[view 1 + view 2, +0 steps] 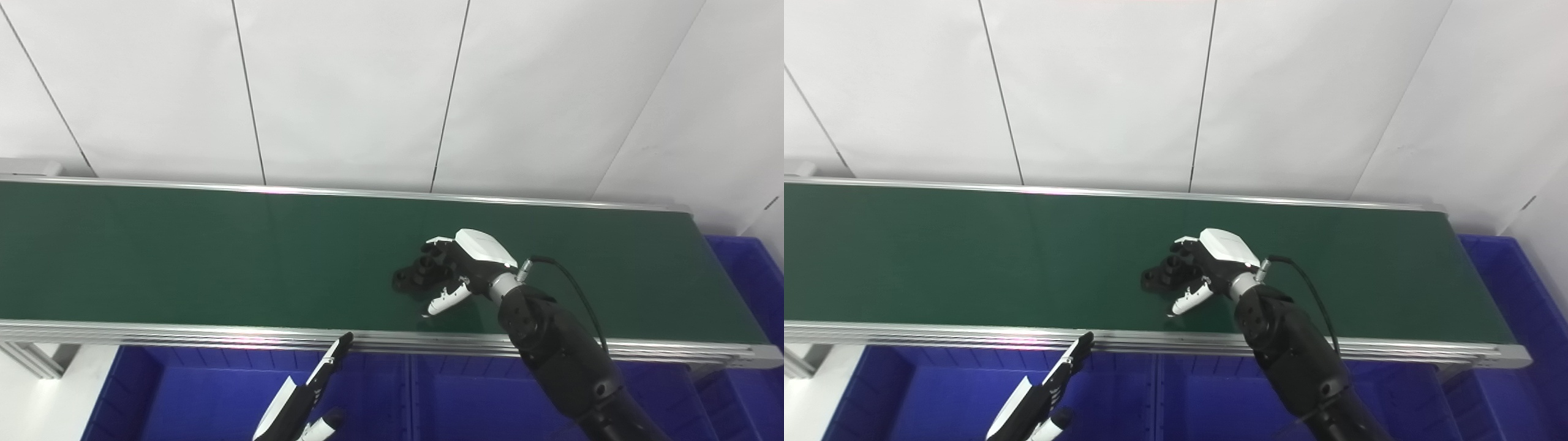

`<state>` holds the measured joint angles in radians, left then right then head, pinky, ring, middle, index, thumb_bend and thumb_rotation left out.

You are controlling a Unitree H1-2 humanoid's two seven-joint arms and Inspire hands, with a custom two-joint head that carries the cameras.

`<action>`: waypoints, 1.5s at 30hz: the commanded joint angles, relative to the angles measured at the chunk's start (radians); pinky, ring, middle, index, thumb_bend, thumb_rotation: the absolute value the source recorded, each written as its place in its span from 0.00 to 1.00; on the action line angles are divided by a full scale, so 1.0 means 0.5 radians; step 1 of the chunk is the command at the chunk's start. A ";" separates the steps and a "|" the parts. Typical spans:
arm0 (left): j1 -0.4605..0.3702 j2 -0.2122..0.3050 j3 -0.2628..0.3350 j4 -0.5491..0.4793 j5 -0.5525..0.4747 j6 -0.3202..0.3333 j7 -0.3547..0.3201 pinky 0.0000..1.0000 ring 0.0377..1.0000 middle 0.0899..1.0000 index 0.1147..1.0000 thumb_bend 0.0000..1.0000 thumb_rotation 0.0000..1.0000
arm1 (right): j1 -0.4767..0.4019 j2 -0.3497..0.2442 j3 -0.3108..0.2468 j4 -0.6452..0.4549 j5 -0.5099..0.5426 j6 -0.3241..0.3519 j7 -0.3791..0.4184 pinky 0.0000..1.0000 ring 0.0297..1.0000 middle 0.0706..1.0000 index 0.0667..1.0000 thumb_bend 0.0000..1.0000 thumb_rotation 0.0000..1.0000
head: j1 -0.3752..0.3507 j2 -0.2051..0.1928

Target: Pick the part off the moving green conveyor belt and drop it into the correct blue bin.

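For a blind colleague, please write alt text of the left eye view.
The right hand rests on the green conveyor belt, fingers curled over something dark and unclear. The left hand waits open above the blue bins below the belt's near edge.

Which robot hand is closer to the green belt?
Right. The right hand is over the green conveyor belt, fingers curled down at it. The left hand hangs below its near edge, over a blue bin.
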<state>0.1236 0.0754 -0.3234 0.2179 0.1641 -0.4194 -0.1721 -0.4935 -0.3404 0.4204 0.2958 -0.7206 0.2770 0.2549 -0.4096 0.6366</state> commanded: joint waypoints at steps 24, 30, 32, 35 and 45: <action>-0.031 -0.059 0.034 -0.064 -0.042 -0.062 0.001 1.00 1.00 1.00 1.00 0.62 0.96 | 0.047 0.010 0.210 0.196 -0.192 -0.487 -0.612 0.16 0.18 0.43 0.45 0.53 0.00 | -0.034 0.021; -0.037 -0.058 0.035 -0.070 -0.027 -0.053 0.001 1.00 1.00 1.00 1.00 0.62 0.96 | 0.077 -0.001 0.203 0.193 -0.198 -0.552 -0.705 0.15 0.18 0.43 0.45 0.53 0.00 | -0.033 0.019; -0.033 -0.059 0.036 -0.077 -0.032 -0.046 -0.001 1.00 1.00 1.00 1.00 0.62 0.96 | 0.095 0.001 0.188 0.131 -0.193 -0.534 -0.702 0.17 0.19 0.43 0.45 0.53 0.00 | -0.028 0.025; -0.028 -0.058 0.035 -0.087 -0.023 -0.047 0.001 1.00 1.00 1.00 1.00 0.60 0.96 | 0.121 0.004 0.153 0.053 -0.167 -0.553 -0.722 0.19 0.22 0.43 0.45 0.53 0.00 | -0.027 0.029; 0.014 -0.070 0.033 -0.147 -0.055 -0.012 -0.006 1.00 1.00 1.00 1.00 0.63 0.95 | 0.407 0.083 -0.179 -0.842 -0.153 -0.272 -0.575 0.19 0.22 0.43 0.45 0.52 0.00 | -0.008 0.062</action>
<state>0.1277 0.0473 -0.3096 0.1826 0.1569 -0.4151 -0.1747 -0.2943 -0.2968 0.3643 -0.0594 -0.7875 0.1002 -0.0415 -0.4142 0.6688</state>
